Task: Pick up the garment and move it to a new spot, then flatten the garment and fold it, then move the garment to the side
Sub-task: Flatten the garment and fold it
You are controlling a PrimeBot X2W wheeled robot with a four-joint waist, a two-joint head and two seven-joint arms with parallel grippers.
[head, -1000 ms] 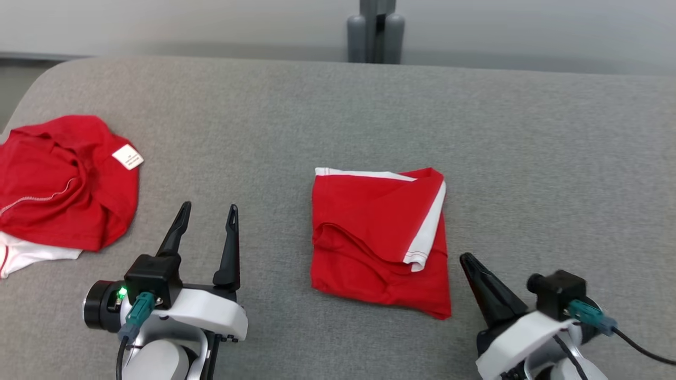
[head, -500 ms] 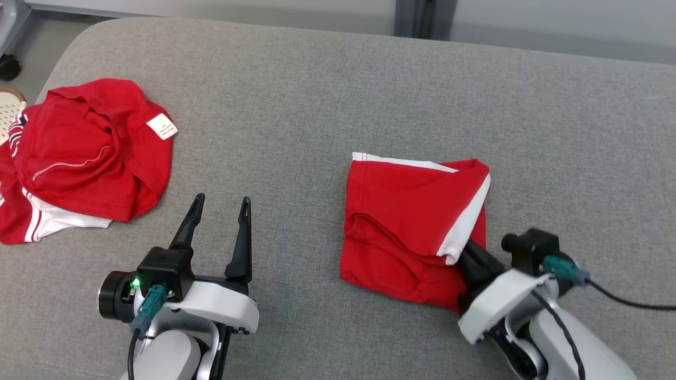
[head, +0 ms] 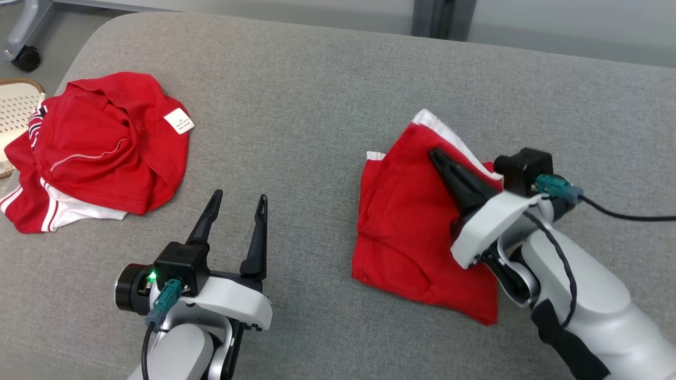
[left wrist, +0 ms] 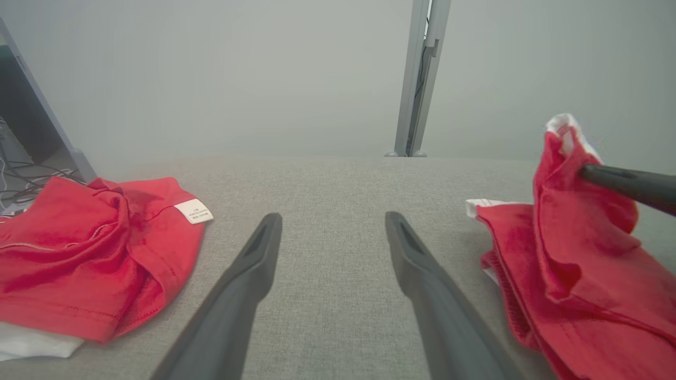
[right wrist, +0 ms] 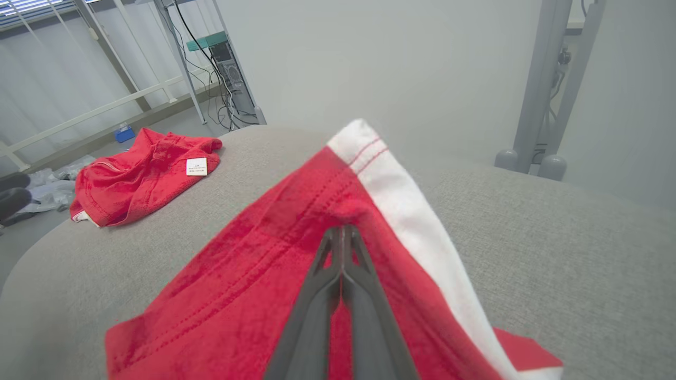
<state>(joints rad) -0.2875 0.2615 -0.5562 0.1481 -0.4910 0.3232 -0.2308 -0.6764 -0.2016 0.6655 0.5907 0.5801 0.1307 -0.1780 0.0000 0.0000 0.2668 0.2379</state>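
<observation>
Closing in since a second ago, my right gripper [head: 434,154] now pinches the folded garment [head: 406,232] by its white-trimmed edge, lifting that off the grey cushion [head: 317,95] at centre-right, left gripper [head: 238,196] spread idle; I judge the folding step is still going on, with that edge being turned back over the garment.

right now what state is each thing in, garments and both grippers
folded garment: folded, one edge pulled up, the rest lying down
right gripper: shut on the folded garment's raised edge
left gripper: open, empty, apart from both garments
crumpled pile: bunched red and white clothes, white label showing, nothing touching it
</observation>
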